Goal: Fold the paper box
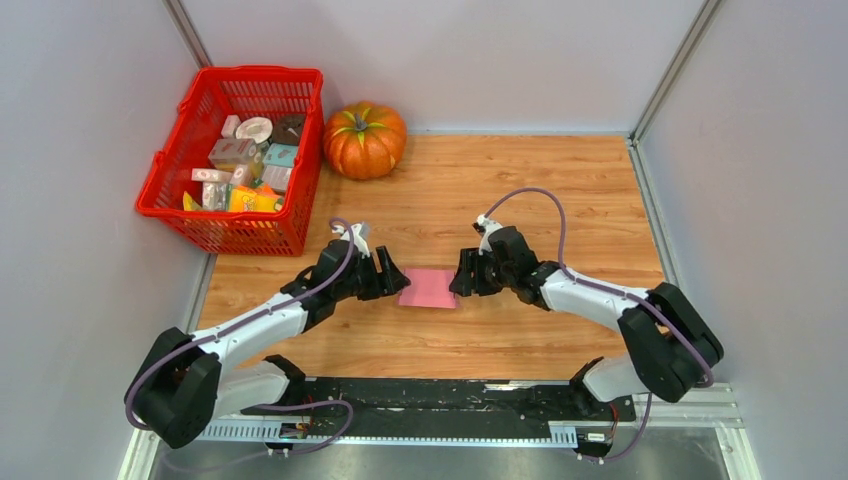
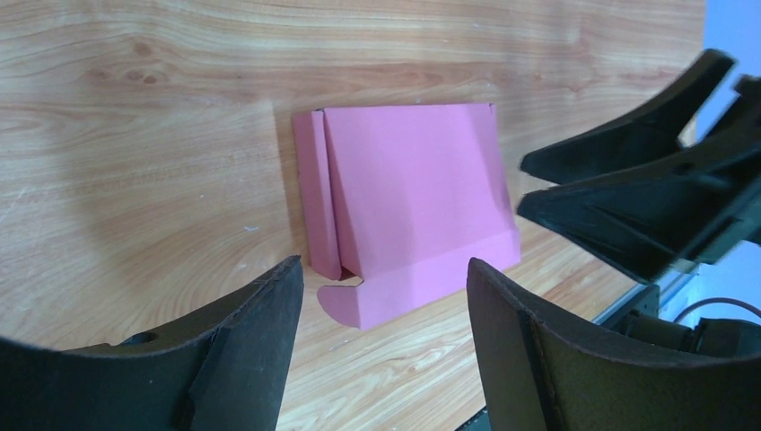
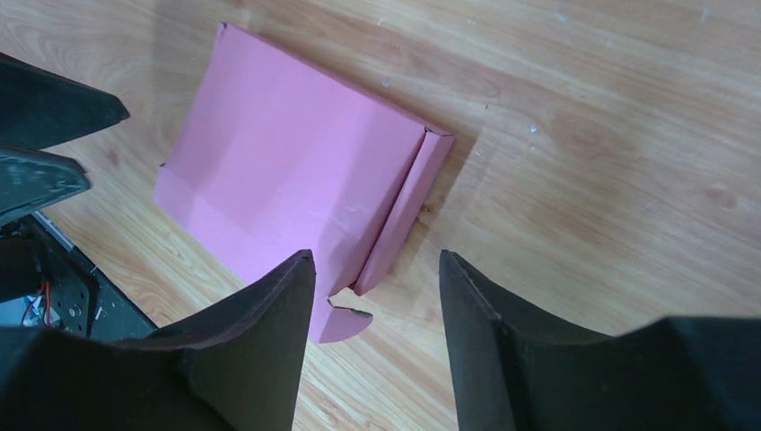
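The pink paper box (image 1: 428, 288) lies folded flat on the wooden table between the two arms, its lid down and a small rounded tab sticking out at the near corner. In the left wrist view the paper box (image 2: 408, 206) rests just beyond my left gripper (image 2: 384, 296), whose jaws stand wide apart with nothing between them. My right gripper (image 3: 377, 287) is open too, just short of the paper box (image 3: 287, 171), its left finger over the near corner. In the overhead view the left gripper (image 1: 392, 277) and right gripper (image 1: 460, 277) flank the box without touching it.
A red basket (image 1: 165, 170) full of small packages stands at the back left. An orange pumpkin (image 1: 364, 140) sits beside it. Grey walls close in the wooden table (image 1: 560, 190) on three sides. The arm bases' black rail (image 1: 430, 395) runs along the near edge.
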Tool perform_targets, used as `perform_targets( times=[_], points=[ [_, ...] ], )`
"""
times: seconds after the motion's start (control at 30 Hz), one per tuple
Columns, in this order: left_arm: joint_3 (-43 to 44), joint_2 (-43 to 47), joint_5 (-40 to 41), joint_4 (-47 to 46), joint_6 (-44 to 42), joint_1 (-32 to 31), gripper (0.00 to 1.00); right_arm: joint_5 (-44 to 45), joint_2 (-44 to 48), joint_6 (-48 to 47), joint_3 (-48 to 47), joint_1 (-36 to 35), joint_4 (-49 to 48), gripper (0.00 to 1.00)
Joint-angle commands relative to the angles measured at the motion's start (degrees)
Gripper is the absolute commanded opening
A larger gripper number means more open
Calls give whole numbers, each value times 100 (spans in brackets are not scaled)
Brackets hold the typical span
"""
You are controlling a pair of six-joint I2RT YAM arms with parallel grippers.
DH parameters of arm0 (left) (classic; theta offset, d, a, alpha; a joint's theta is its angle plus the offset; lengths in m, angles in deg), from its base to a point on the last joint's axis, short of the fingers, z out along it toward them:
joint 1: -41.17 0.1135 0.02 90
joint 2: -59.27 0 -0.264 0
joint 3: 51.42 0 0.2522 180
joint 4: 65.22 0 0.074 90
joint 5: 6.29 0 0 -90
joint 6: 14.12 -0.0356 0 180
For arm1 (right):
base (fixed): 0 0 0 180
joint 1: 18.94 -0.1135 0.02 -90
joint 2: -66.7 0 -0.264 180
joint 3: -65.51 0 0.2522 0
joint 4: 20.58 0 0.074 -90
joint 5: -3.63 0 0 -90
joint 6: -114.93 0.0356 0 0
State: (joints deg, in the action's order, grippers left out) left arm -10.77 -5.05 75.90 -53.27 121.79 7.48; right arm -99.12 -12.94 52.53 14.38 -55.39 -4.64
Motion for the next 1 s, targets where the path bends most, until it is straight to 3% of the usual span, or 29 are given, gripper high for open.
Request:
perform_targets(
  times=[0.0, 0.27, 0.47, 0.97],
  points=[
    [-70, -72, -378, -443, 120, 91, 75, -430, -411, 61, -87, 6, -612, 54],
    [-105, -459, -616, -698, 137, 188, 75, -298, -658, 114, 177, 15, -894, 32],
    [-141, -626, -625, -839, 120, 214, 76, -254, -772, 176, 309, 111, -1000, 24],
    [-299, -1364, -976, -1463, 532, 223, 72, -210, -940, 326, 511, 340, -1132, 19]
  ],
)
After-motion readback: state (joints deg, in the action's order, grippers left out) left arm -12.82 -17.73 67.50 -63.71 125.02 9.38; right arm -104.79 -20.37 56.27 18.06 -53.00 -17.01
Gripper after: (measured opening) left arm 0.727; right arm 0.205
